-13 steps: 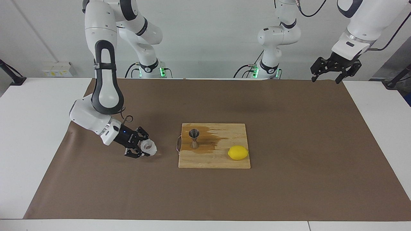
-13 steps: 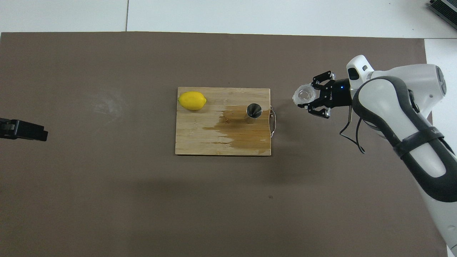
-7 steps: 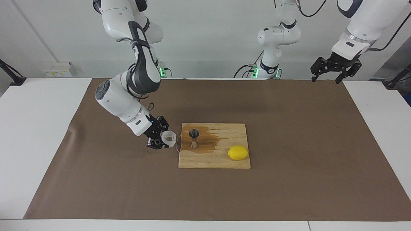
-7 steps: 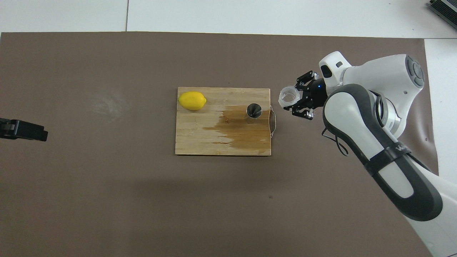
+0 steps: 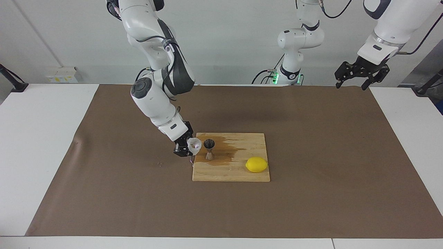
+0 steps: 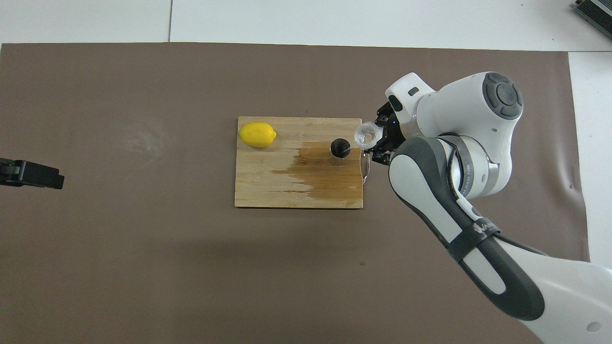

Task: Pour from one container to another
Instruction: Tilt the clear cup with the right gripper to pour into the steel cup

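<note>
Cup [image 5: 194, 145], small translucent whitish w/ bumpy wall, is clamped in the right gripper [image 5: 187, 148] and held up off the table, tipped w/ its mouth turned toward the jigger [image 5: 209, 148]. Landmark = jigger: steel hourglass, upright on the cutting board [image 5: 238, 173], long axis vertical, open mouth up, near the board's edge at the right arm's end, by the wire handle.

Key relation: cup sits just beside the jigger, on its right-arm-end side, about level w/ the jigger's top cone. In the overhead view the cup [image 6: 366, 134] is close to the jigger [image 6: 340, 147] but not over it; rims look apart. So jigger lies straight ahead of the cup's mouth, toward the left arm's end. My read: cup needs a short shift over the jigger's mouth plus more tilt before anything lands inside. Narrow target, so spill onto the board seems likely; the board already has a dark wet stain [image 5: 230, 150] around the jigger's foot.

Lemon [image 5: 256, 164] on the same board, well apart from the jigger toward the left arm's end.

Left gripper [image 5: 358, 76] waits, fingers apart, high over the table's left-arm end near the robots, far from the jigger. Right arm much nearer.
</note>
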Action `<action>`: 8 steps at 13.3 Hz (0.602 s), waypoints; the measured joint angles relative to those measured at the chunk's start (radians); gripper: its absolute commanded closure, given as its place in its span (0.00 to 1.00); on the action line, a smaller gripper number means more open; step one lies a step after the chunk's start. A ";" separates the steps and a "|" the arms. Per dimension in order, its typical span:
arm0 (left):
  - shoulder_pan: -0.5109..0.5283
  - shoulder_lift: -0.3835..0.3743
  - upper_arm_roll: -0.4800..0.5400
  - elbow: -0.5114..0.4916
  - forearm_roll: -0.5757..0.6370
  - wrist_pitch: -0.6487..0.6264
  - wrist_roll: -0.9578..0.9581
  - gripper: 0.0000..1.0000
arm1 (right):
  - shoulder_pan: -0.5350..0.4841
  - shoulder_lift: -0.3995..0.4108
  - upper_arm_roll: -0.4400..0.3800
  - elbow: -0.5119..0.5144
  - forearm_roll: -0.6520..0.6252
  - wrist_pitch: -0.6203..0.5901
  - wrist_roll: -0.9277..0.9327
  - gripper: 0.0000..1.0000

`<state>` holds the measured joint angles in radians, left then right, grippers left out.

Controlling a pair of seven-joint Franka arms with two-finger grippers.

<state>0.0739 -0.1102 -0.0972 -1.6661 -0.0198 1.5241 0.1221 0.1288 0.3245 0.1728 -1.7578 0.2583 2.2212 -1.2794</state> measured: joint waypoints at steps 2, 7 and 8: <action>0.000 0.000 0.000 0.000 0.000 0.000 0.000 0.00 | 0.012 -0.005 0.000 0.002 -0.047 0.000 0.022 0.59; 0.000 0.000 0.000 0.000 0.000 0.000 0.000 0.00 | 0.066 -0.016 0.000 0.003 -0.225 0.000 0.150 0.59; 0.000 0.000 0.000 0.000 0.000 0.000 0.000 0.00 | 0.072 -0.016 0.000 0.003 -0.255 0.000 0.170 0.59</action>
<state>0.0739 -0.1102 -0.0972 -1.6661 -0.0198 1.5240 0.1220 0.2010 0.3081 0.1730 -1.7546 0.0030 2.2212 -1.1097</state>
